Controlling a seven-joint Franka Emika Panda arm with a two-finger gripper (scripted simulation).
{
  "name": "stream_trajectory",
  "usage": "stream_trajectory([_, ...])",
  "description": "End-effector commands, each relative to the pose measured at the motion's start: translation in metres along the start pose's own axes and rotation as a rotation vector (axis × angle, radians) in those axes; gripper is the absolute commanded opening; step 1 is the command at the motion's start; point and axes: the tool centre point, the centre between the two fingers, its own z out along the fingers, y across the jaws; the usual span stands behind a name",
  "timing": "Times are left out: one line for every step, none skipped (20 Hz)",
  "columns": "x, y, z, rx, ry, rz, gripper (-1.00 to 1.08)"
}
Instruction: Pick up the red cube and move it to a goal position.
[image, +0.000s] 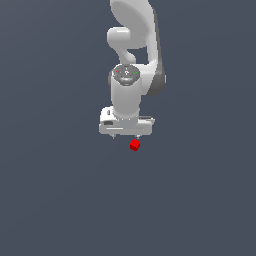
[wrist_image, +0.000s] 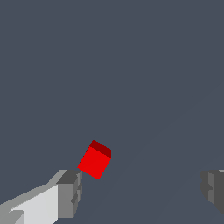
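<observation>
The red cube (image: 134, 145) lies on the dark grey floor, just below the white hand's right end in the exterior view. In the wrist view the red cube (wrist_image: 95, 159) sits turned at an angle, close beside one grey fingertip (wrist_image: 70, 192) and far from the other fingertip (wrist_image: 213, 189). My gripper (wrist_image: 141, 192) is open wide with nothing between its fingers. The cube lies off to one side of the gap, not centred in it. In the exterior view the gripper (image: 126, 135) hangs from the white arm and its fingers barely show under the hand.
The white arm (image: 134, 55) rises from the hand toward the top of the exterior view. A plain dark grey surface (image: 60, 190) fills all the space around the cube.
</observation>
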Motion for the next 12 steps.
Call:
stream_trajectory([0.0, 0.0, 0.0, 0.0, 0.0, 0.0, 1.0])
stream_trajectory([0.0, 0.0, 0.0, 0.0, 0.0, 0.001, 1.0])
stream_trajectory([0.0, 0.0, 0.001, 0.0, 0.0, 0.003, 1.0])
stream_trajectory([-0.001, 0.0, 0.001, 0.0, 0.0, 0.006, 1.0])
stream_trajectory([-0.001, -0.001, 0.003, 0.0, 0.0, 0.011, 1.0])
stream_trajectory([-0.002, -0.001, 0.004, 0.001, 0.0, 0.017, 1.0])
stream_trajectory([-0.002, -0.002, 0.006, 0.001, 0.001, 0.024, 1.0])
stream_trajectory([-0.003, -0.002, 0.008, 0.002, 0.001, 0.033, 1.0])
stream_trajectory([-0.004, -0.003, 0.011, 0.002, 0.001, 0.043, 1.0])
stream_trajectory([-0.005, -0.004, 0.013, 0.002, 0.002, 0.054, 1.0])
stream_trajectory([-0.006, -0.004, 0.016, 0.003, 0.002, 0.067, 1.0])
stream_trajectory([-0.008, -0.005, 0.02, 0.004, 0.002, 0.081, 1.0])
